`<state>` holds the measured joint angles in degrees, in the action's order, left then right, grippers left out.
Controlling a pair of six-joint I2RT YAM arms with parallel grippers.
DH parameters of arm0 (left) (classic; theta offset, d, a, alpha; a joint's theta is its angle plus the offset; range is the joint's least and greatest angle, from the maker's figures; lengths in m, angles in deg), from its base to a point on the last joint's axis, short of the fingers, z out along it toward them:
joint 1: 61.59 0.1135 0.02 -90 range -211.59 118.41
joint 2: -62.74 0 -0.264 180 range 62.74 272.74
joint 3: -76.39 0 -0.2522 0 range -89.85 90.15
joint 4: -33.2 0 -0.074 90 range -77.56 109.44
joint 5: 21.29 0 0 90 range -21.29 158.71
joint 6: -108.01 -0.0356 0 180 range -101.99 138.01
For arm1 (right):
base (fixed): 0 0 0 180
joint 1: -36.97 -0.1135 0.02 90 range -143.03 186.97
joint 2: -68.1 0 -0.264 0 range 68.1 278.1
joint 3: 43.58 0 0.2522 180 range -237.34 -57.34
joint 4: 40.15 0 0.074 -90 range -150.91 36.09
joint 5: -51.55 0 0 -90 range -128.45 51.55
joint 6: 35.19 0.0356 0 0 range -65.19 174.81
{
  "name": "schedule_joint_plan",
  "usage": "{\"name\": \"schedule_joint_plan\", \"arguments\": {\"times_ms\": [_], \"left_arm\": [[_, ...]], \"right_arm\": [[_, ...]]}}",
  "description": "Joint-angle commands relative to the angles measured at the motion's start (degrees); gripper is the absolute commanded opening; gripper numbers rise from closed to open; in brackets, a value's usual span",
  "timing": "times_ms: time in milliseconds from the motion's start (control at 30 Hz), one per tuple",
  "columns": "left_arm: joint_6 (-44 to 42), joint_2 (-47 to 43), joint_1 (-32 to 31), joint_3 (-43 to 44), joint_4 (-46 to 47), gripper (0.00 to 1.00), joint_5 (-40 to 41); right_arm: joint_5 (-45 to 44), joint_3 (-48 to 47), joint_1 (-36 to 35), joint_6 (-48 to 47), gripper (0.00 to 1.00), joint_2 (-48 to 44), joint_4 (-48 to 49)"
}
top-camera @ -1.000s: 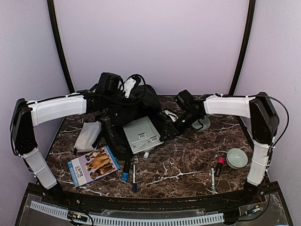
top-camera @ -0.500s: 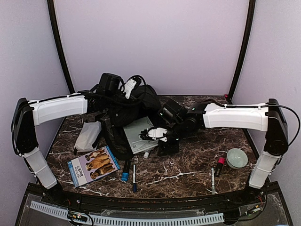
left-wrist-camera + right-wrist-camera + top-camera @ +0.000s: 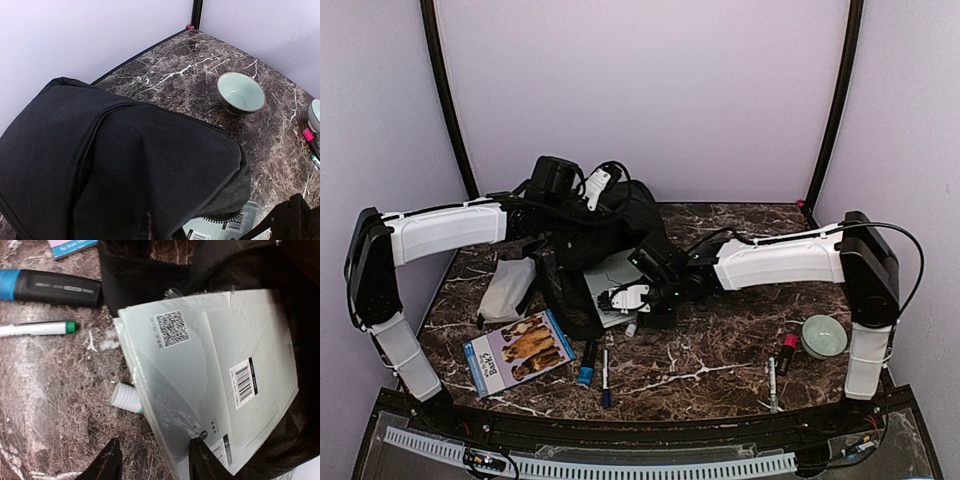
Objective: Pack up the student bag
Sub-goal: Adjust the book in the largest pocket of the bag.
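While the left arm is keeping the same pose it had a second ago, the left gripper is sitting buried in black fabric at the top of the student bag. No view is showing its fingers, so I cannot tell whether they are clamping the cloth. The bag itself is lying heaped at the back centre of the marble table, its mouth facing the near edge. A grey packet is poking out of that mouth, part in and part out.

To the left of the bag, a grey pouch and a dog book are waiting on the table. A blue marker and a pen are lying just in front of the packet.

The real change is happening on the right. The right arm, which was already at the packet at the bag's front a second ago, is now a little lower with its wrist turned. The right gripper is hovering at the packet's protruding corner with its fingers spread apart and holding nothing — one on each side of the edge. A white cap is peeking from under that corner.

This is looking like the start of a push or pinch to seat the packet fully inside. Further right, a bowl and a pink-capped marker are staying unpacked — most of the job is still waiting.
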<state>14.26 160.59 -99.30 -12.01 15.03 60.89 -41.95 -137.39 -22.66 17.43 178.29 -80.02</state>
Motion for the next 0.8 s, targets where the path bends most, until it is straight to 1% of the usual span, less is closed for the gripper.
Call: {"name": "schedule_joint_plan", "arguments": {"times_ms": [0, 133, 267, 367, 533, 767], "left_arm": [[1.5, -1.4, -0.3, 2.6, 2.6, 0.0, -4.4], [1.6, -1.6, -0.3, 3.0, 2.1, 0.0, -5.4], [1.9, -1.9, -0.3, 3.0, 2.2, 0.0, -6.0], [2.2, -1.7, -0.3, 3.1, 2.1, 0.0, -6.8], [2.6, -1.3, -0.3, 3.5, 2.1, 0.0, -7.9], [2.9, -1.2, -0.3, 3.5, 2.1, 0.0, -8.7]], "right_arm": [[-2.6, -3.1, -0.5, -1.8, 0.41, 4.0, 5.9], [-7.2, -2.7, -0.3, -1.0, 0.32, 6.3, 11.9], [-10.1, -4.8, 1.7, 2.6, 0.23, 8.9, 14.2], [-10.4, -6.2, 3.7, 5.2, 0.23, 10.3, 15.6], [-11.7, -9.6, 5.5, 6.0, 0.23, 13.5, 17.2], [-13.8, -10.8, 5.7, 0.6, 0.23, 17.1, 24.5]]}}
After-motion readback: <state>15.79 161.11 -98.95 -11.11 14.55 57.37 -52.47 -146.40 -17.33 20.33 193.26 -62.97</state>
